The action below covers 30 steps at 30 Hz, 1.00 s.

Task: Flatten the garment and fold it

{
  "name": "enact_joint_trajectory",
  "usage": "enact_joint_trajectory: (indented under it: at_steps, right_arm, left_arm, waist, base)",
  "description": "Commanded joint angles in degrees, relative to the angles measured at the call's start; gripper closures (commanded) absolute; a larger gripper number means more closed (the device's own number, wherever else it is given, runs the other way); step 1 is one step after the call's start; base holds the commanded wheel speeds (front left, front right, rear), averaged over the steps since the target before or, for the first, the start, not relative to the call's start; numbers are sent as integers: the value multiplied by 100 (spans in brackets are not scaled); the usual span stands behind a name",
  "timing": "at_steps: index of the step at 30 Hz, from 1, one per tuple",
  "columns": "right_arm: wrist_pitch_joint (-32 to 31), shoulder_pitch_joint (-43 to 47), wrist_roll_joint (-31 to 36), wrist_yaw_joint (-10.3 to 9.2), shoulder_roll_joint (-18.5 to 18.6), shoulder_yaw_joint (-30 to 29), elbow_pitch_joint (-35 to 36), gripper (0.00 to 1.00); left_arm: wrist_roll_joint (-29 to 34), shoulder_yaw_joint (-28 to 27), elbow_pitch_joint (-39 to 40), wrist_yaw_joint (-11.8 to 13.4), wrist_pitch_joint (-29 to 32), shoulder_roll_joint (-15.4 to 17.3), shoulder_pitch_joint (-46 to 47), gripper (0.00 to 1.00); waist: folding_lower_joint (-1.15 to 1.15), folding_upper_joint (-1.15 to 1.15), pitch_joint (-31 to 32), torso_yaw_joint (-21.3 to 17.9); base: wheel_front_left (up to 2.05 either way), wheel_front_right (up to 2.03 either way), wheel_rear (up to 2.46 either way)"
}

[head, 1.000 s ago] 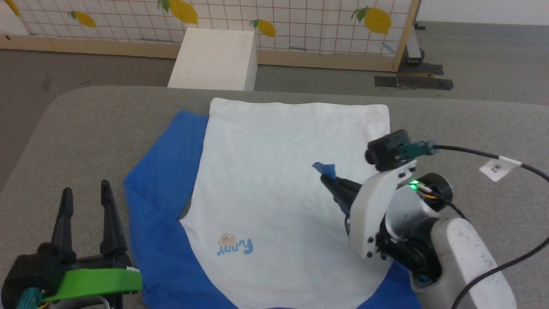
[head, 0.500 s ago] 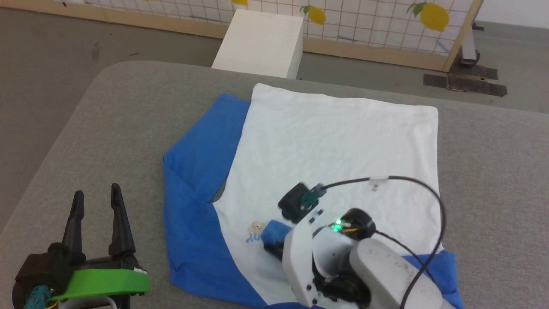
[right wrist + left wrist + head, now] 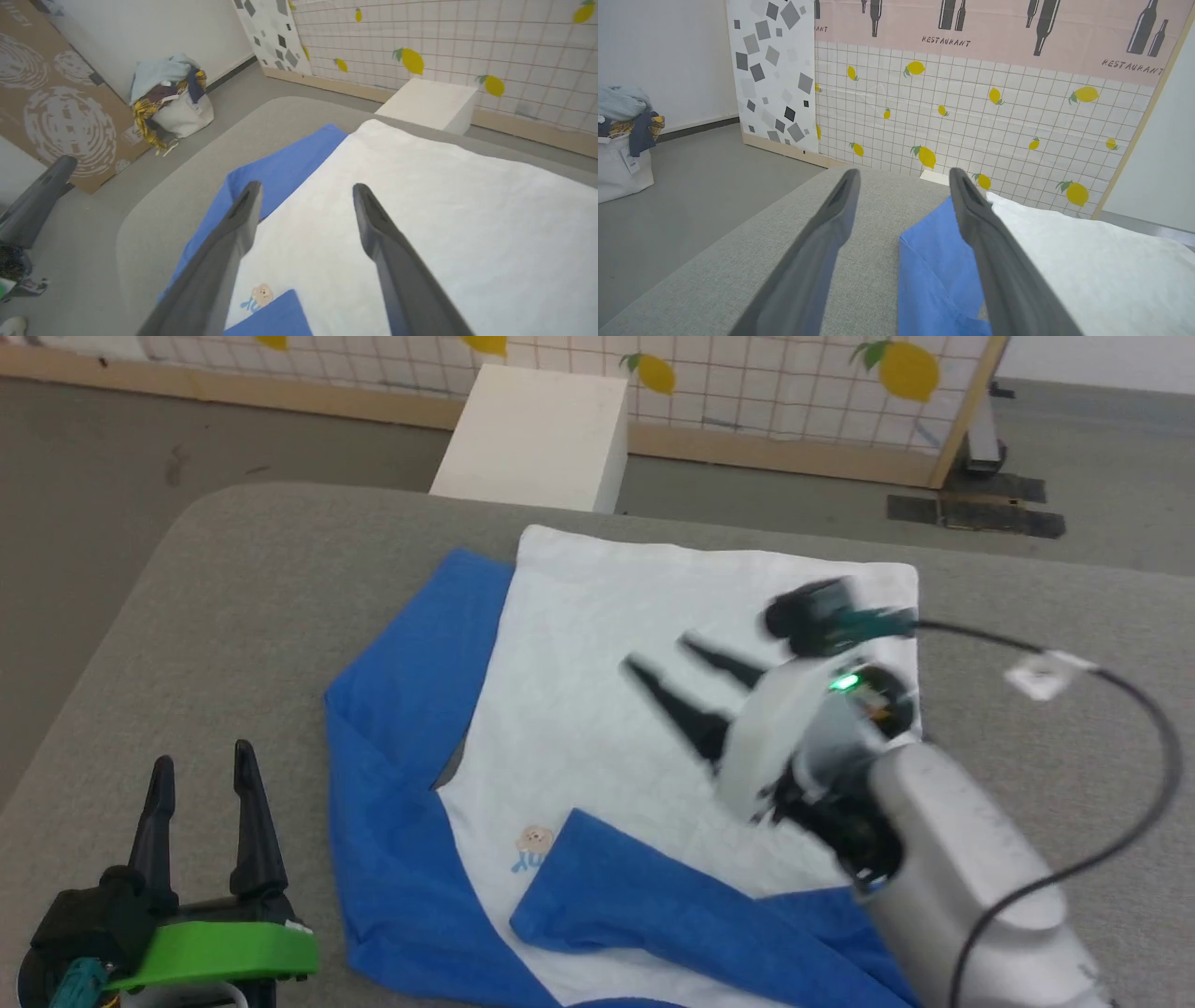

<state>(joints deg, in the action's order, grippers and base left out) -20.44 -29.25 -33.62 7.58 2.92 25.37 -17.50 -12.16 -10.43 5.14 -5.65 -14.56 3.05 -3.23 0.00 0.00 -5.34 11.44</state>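
The garment [image 3: 653,709] lies spread on the grey table [image 3: 233,597], white body up. Its left blue sleeve [image 3: 411,653] is laid out flat. The right blue sleeve [image 3: 644,896] is folded inward over the white body, its tip partly covering the small cartoon print [image 3: 534,840]. My right gripper [image 3: 661,653] hovers open above the white middle of the garment, with nothing between its fingers; its wrist view shows the white cloth [image 3: 411,205] and the sleeve tip [image 3: 275,317] below. My left gripper [image 3: 203,758] stands open and empty at the table's near left, beside the blue sleeve [image 3: 934,261].
A white box [image 3: 537,439] stands on the floor beyond the table's far edge, in front of a lemon-patterned screen [image 3: 747,383]. A laundry bag heaped with clothes [image 3: 173,102] and a cardboard panel [image 3: 56,107] are off to the left. Bare grey table surrounds the garment.
My right gripper carried the right sleeve's tip across the white body to near the print, let it go, opened and lifted back. The head camera shifted. The left gripper stayed still.
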Motion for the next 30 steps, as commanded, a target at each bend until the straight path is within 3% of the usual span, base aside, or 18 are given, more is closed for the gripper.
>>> enact_joint_trajectory:
  at_steps: [1, 9, 14, 17, 21, 27, 30]
  right_arm:
    - [309, 56, 278, -9, 59, -402, 133, 0]
    - [1782, 1213, 2096, -9, 204, -2301, 1213, 0]
    - [2313, 2092, 2610, -9, 53, -2948, 1645, 0]
    - [2504, 2501, 2600, -9, 5, -3294, 1737, 0]
    - [2691, 2767, 2086, -9, -1, -3504, 1680, 0]
    - [2829, 2678, 1841, -9, -3, -3664, 1770, 0]
    - [2799, 2469, 1802, -9, -3, -3686, 1915, 0]
  left_arm:
    - [58, -4, -18, 7, -44, -17, 15, 0]
    - [171, 30, -167, -3, -44, -17, 48, 0]
    - [270, 91, -366, 13, -44, -15, 118, 0]
    - [310, 140, -553, 17, -44, 6, 225, 0]
    - [274, 210, -912, -13, 100, 126, 560, 0]
    - [-143, 336, -1673, -130, 949, 648, 1831, 0]
    - [-499, 432, -2197, -163, 1728, 1023, 2735, 0]
  waist:
    - [0, 0, 137, -190]
    - [0, 0, 192, -562]
    - [0, 0, 150, -757]
    - [0, 0, 106, -836]
    - [0, 0, -15, -900]
    - [0, 0, -436, -940]
    - [0, 0, -834, -995]
  base:
    - [0, 0, 0]
    - [0, 0, 0]
    - [0, 0, 0]
    - [0, 0, 0]
    - [0, 0, 0]
    - [0, 0, 0]
    - [0, 0, 0]
